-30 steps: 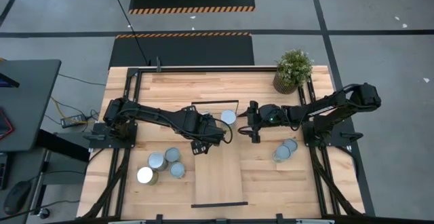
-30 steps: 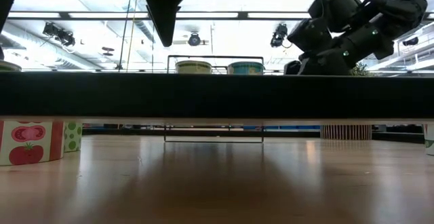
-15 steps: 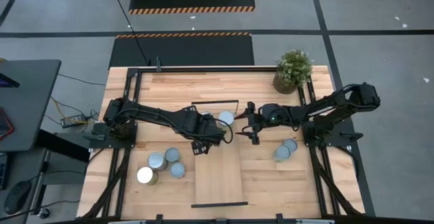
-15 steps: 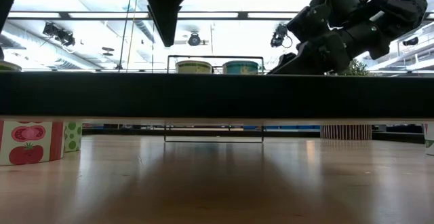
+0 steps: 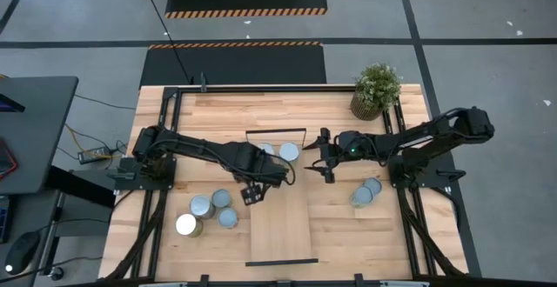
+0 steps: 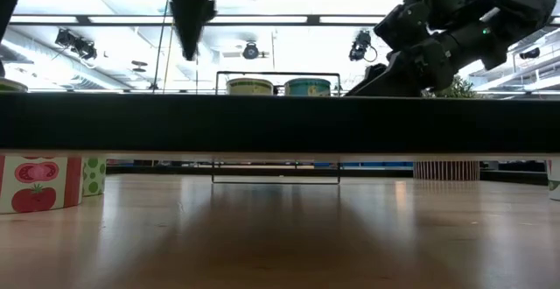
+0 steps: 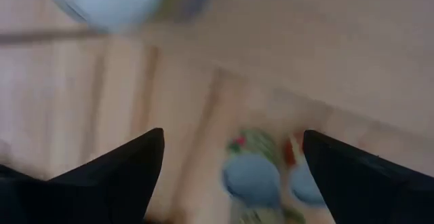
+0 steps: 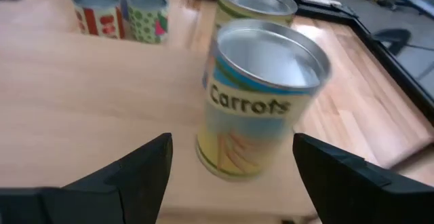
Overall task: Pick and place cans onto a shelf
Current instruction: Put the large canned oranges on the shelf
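**Both jaws apart and empty, two cans on the shelf's far end**

The right jaws (image 5: 325, 156) stand apart with nothing between them, hanging just beside the shelf's (image 5: 280, 226) far end. Straight ahead of them, close but not touched, stands the Carrots can (image 8: 261, 98), upright on the pale board, with a second can (image 8: 256, 0) right behind it. In the high view these are the two cans (image 5: 289, 151) at the shelf's far end, side by side, between the two grippers. In the low view they show as a pair on top of the shelf, inside its thin black end frame (image 6: 278, 73).

The left jaws (image 5: 251, 195) are also apart and hold nothing. They hover over the shelf's left edge, a little nearer the camera end than the two placed cans. Beside and beyond them on the surface (image 5: 209, 117) sits a cluster of four cans (image 5: 207, 211); the left wrist view shows two of these, blurred, between the fingers (image 7: 122, 170).

Past the right jaws, on the far side from the shelf, two more cans (image 5: 365, 192) stand together on the surface near the right arm's base. A potted plant (image 5: 376, 90) sits at the surface's far right corner.
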Controlling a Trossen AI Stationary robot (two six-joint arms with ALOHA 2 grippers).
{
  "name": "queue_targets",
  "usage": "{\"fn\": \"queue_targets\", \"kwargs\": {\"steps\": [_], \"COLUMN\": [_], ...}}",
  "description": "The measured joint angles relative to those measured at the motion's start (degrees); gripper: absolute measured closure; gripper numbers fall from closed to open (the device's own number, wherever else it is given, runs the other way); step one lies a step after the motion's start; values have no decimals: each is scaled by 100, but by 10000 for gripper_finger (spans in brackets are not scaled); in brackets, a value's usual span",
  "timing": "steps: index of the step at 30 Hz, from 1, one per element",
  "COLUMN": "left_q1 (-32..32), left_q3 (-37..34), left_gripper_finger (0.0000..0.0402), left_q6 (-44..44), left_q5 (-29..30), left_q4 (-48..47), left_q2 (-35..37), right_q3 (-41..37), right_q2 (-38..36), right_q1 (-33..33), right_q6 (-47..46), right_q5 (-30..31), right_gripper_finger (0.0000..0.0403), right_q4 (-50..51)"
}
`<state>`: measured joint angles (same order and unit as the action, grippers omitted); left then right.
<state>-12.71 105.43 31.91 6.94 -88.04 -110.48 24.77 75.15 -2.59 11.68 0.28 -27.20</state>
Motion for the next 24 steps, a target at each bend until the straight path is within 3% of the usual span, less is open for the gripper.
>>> {"fn": "queue_targets", "kwargs": {"steps": [4, 11, 17, 24], "left_q1": [-185, -811, -1105, -1580], "left_q3": [-61, -766, -1500, -1586], "left_gripper_finger": [45, 51, 87, 114], "left_q6": [523, 1054, 2022, 3776], "left_q5": [-502, -391, -460, -463], "left_q4": [-201, -197, -201, -195], "left_q2": [9, 187, 896, 1627], "right_q3": [0, 0, -2, -2], "right_q2": [-543, -1235, -1305, -1243], "right_q1": [-2, -26, -157, -324], "right_q6": [63, 219, 351, 315], "right_q5": [222, 319, 314, 314], "right_gripper_finger": [89, 89, 89, 89], "right_q4": [746, 1610, 1666, 1618]}}
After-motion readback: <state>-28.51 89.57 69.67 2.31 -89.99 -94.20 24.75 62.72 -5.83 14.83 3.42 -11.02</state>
